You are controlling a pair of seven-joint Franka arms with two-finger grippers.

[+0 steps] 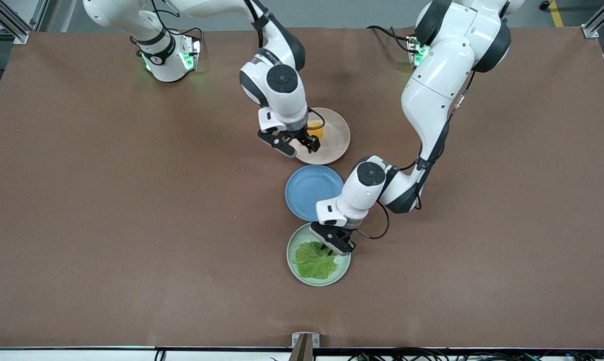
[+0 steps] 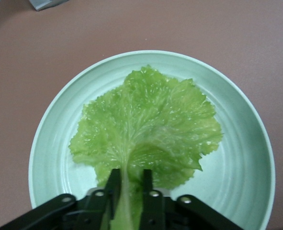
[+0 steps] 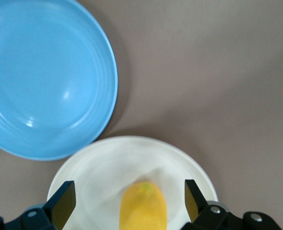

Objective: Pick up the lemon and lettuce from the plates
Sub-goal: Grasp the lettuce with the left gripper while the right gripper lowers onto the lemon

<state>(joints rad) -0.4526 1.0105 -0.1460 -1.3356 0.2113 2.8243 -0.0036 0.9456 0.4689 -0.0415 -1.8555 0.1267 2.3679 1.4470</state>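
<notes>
The lemon (image 1: pixel 315 131) lies on the beige-pink plate (image 1: pixel 334 145), partly hidden by my right hand. My right gripper (image 1: pixel 298 145) is well above that plate and wide open. In the right wrist view the lemon (image 3: pixel 143 206) sits between the open fingertips (image 3: pixel 64 201) without touching them, on the plate (image 3: pixel 93 177). The lettuce (image 1: pixel 313 260) lies flat on the mint green plate (image 1: pixel 294 265). My left gripper (image 1: pixel 334 245) is down at the leaf's stem end. In the left wrist view its fingers (image 2: pixel 113 184) are still a little apart, closing around the pale stem rib of the lettuce (image 2: pixel 151 120), over the plate (image 2: pixel 242 158).
An empty blue plate (image 1: pixel 309 193) sits between the two other plates, close to both; it also shows in the right wrist view (image 3: pixel 40 76). Brown table cover (image 1: pixel 131 225) spreads wide toward both ends of the table.
</notes>
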